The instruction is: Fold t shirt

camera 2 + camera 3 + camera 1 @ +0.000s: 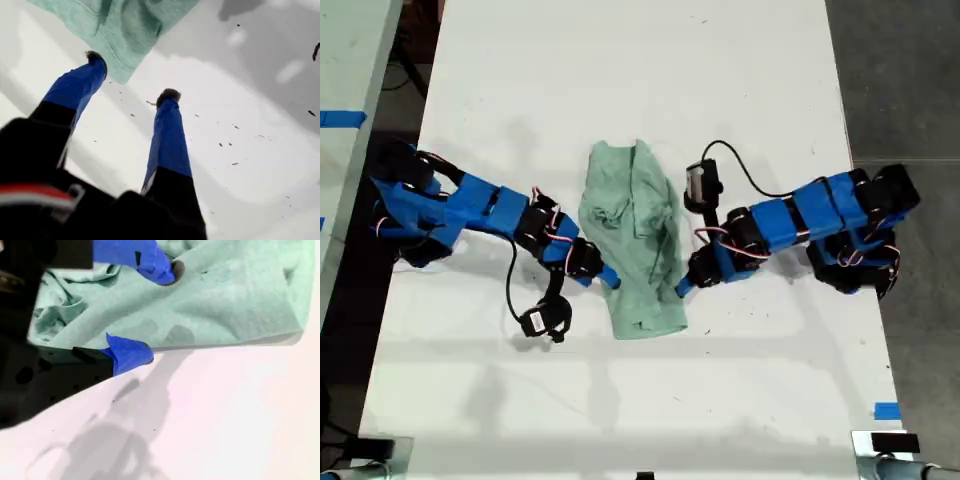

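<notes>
Mint-green fabric: the t shirt (635, 235), wrinkled, lies roughly lengthwise mid-table betw. the two arms; bunched folds in its upper half, flatter twd the hem nearest the exterior view's bottom
Surface: white table (620, 80), w/ small dark specks in the first wrist view
First gripper (131, 76): blue fingers apart, nothing betw. them; one tip touches a corner of the t shirt (130, 25), the other sits on bare table
First gripper in exterior view: (682, 288), at the shirt's edge on the exterior view's right, near the lower corner
Second gripper (157, 314): fingers apart, straddling the shirt's edge; one tip rests on top of the t shirt (225, 305), the other at the edge where cloth meets table; not closed on the cloth
Second gripper in exterior view: (608, 278), at the shirt's edge on the exterior view's left
Cables: black leads loop from both arms over the table
</notes>
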